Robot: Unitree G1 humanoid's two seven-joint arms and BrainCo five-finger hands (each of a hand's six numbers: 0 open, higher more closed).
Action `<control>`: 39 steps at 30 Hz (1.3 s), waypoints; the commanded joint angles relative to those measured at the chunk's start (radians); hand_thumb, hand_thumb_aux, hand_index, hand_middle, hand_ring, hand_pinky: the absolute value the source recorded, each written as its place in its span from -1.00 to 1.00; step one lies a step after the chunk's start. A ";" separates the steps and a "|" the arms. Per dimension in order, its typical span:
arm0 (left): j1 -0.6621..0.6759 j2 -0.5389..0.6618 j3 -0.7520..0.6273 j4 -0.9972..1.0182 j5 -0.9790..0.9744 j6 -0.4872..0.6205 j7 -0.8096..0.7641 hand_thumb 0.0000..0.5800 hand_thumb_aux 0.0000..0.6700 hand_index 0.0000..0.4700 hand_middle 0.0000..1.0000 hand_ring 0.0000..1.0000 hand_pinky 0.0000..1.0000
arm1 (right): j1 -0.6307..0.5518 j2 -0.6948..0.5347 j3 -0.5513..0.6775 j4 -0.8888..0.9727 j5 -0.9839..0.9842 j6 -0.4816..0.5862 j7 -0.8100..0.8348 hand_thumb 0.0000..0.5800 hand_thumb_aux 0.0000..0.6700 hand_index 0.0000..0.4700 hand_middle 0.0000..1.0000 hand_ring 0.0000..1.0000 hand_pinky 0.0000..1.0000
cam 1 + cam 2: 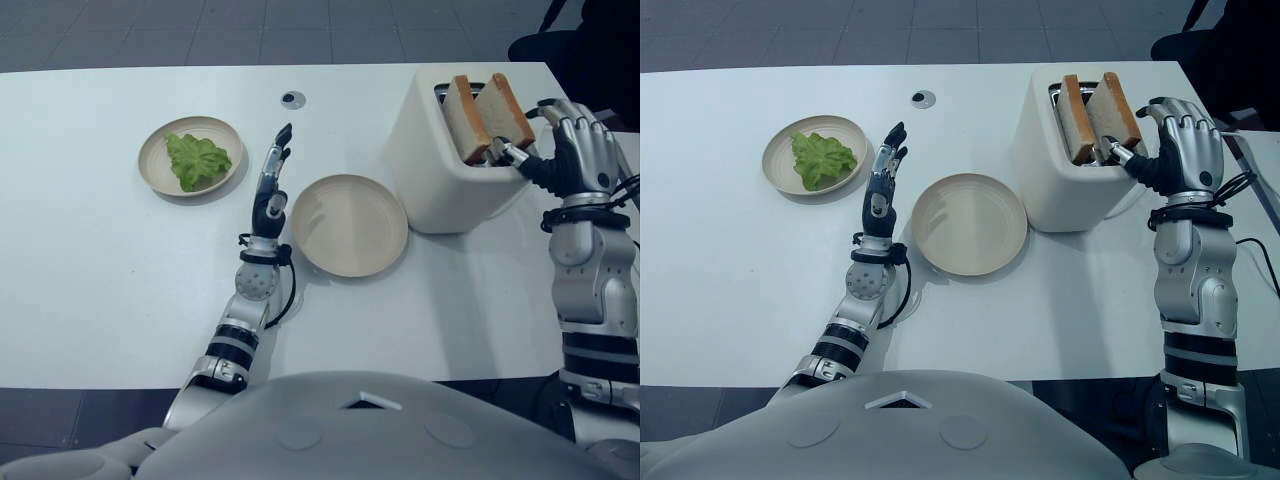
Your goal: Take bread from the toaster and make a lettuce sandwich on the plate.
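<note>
- The toaster (440, 190) is sitting at the right rear of the table (100, 280), with two pieces of bread poking out of its top: the left slice (464, 118) and the right slice (503, 108), which is leaning.
- The right hand (578, 150) is hanging at the toaster's right side, touching the right slice low down. Whether it is gripping, I cannot tell.
- The left hand (272, 190) is hovering stretched out straight, holding nothing, between the two plates.
- The lettuce (197, 160) is resting on the small plate (155, 170), and the empty plate (350, 225) is waiting just beside the toaster.

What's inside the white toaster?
Two tan bread slices stick up from the slots of the white boxy toaster; the right hand is closing around the right slice. Their bottoms are hidden inside.
</note>
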 commanded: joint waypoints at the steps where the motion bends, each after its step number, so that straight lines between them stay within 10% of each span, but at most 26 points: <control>1: 0.035 -0.038 -0.016 0.010 0.005 0.008 -0.001 -1.00 -1.00 -1.00 -1.00 -1.00 -1.00 | 0.022 0.035 -0.026 -0.072 0.008 -0.030 -0.120 1.00 1.00 1.00 1.00 1.00 1.00; 10: 0.042 -0.033 -0.009 0.000 0.001 0.010 -0.001 -1.00 -1.00 -1.00 -1.00 -1.00 -1.00 | 0.020 0.222 -0.030 -0.366 0.111 -0.245 -0.433 1.00 1.00 1.00 1.00 1.00 1.00; 17: 0.027 -0.021 0.015 -0.006 0.008 0.017 0.016 -1.00 -1.00 -1.00 -1.00 -1.00 -1.00 | 0.153 0.240 0.329 -0.231 0.805 -0.260 0.081 1.00 1.00 1.00 1.00 1.00 1.00; 28: 0.008 0.123 0.158 -0.124 0.301 0.086 0.226 -1.00 -1.00 -1.00 -1.00 -1.00 -1.00 | 0.088 0.329 0.478 0.211 0.434 -0.285 0.006 1.00 1.00 1.00 1.00 1.00 1.00; 39: -0.202 0.521 0.186 0.131 0.661 0.528 0.364 -1.00 -1.00 -1.00 -1.00 -1.00 -1.00 | 0.110 0.339 0.617 0.248 0.407 -0.252 0.174 1.00 1.00 1.00 1.00 1.00 1.00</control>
